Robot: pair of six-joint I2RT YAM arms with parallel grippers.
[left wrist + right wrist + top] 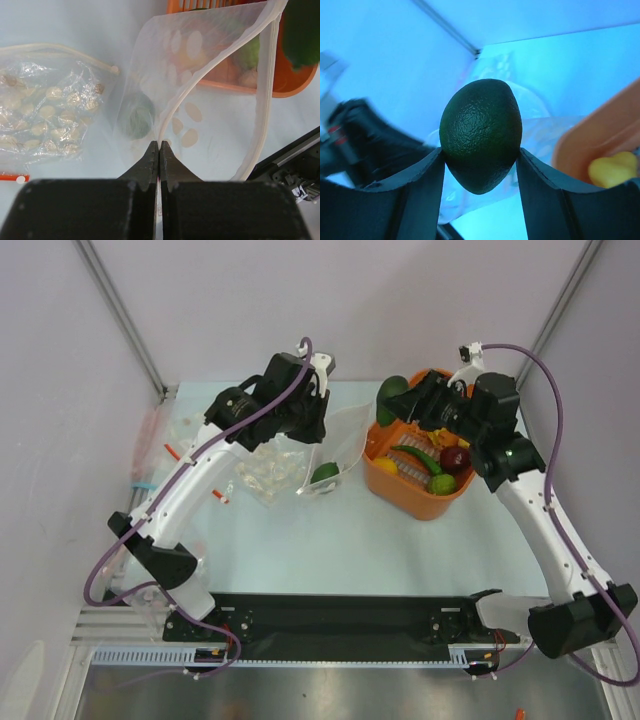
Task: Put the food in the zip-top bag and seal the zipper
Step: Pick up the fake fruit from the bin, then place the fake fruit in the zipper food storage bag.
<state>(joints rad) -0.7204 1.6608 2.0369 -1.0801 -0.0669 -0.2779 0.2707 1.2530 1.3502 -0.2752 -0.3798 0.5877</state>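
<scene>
Pale blue bench (330, 550) between plain grey walls. Off at nine o'clock in the top view, by the bench's edge, plain clear bags (160, 450) with red and blue strips. Nearer the middle, at ten o'clock, a crumpled clear packet (265, 475) printed with pale dots, lying flat and showing again at nine o'clock from the left wrist.

Just past that, at eleven o'clock, the left claw (159, 149): pinched tight, fingers (149, 165) pressed together with only the film of the zip-top bag (220, 125) between them. Clamps on the mouth edge, where the zipper (266, 90) runs as a pale strip. Holds that mouth up off the bench and gaping toward three o'clock. Inside the bag, low down near the middle of the top view, a lime (324, 473), dim green through the dotted plastic.

At two o'clock, just beside the bag's open end, the orange basket (400, 492); touching the bag or not, cannot tell. Carries a green chili (415, 454), a dark red apple (455, 457) and yellow fruit (385, 466).

Over the basket's ten-o'clock rim, at one o'clock in the top view, the right claw (480, 152). Narrowed onto the green avocado (481, 125), gripping it at both flanks, raised clear of the basket, close to the bag's mouth.
</scene>
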